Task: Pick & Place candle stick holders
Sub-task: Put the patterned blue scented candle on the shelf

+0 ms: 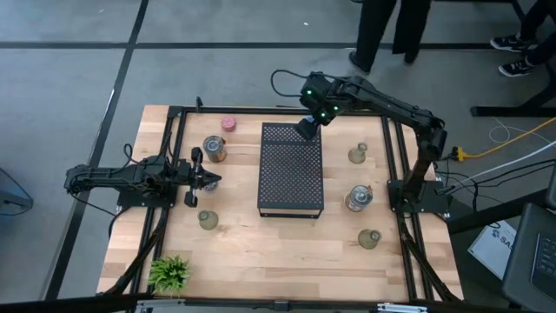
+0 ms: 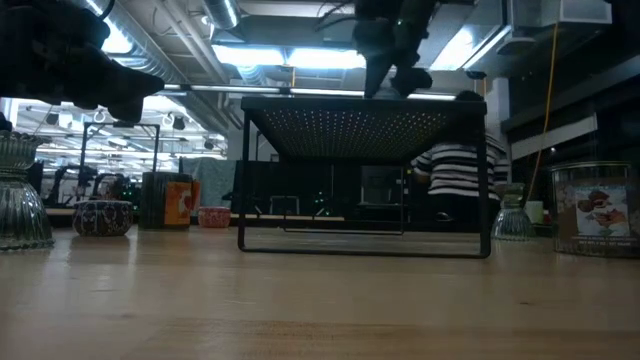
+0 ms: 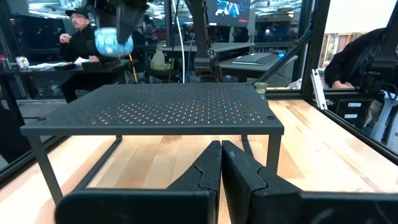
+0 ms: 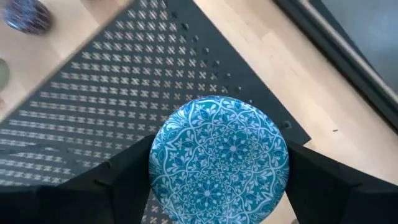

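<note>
The wooden tabletop [image 1: 287,239] is carrying a black perforated tray [image 1: 291,169] standing on thin legs at its middle. The right arm is reaching in over the tray's far end, its claw [image 4: 219,177] clamped around a blue patterned holder [image 4: 219,158] and hanging it above the tray's far corner — clear of the mesh, as far as the left wrist view shows. The left arm is held level well above the left side of the tabletop, its claw [image 3: 221,165] pressed together, holding nothing and pointing at the tray. The other holders are sitting around the tray: a silvery glass one [image 1: 214,149] and a pink one [image 1: 228,124] to the left at the far end, an olive one [image 1: 207,220] left near, two olive ones [image 1: 357,155] [image 1: 369,238] and a clear glass one [image 1: 359,198] on the right. A small green plant [image 1: 169,272] is standing at the near left corner.
</note>
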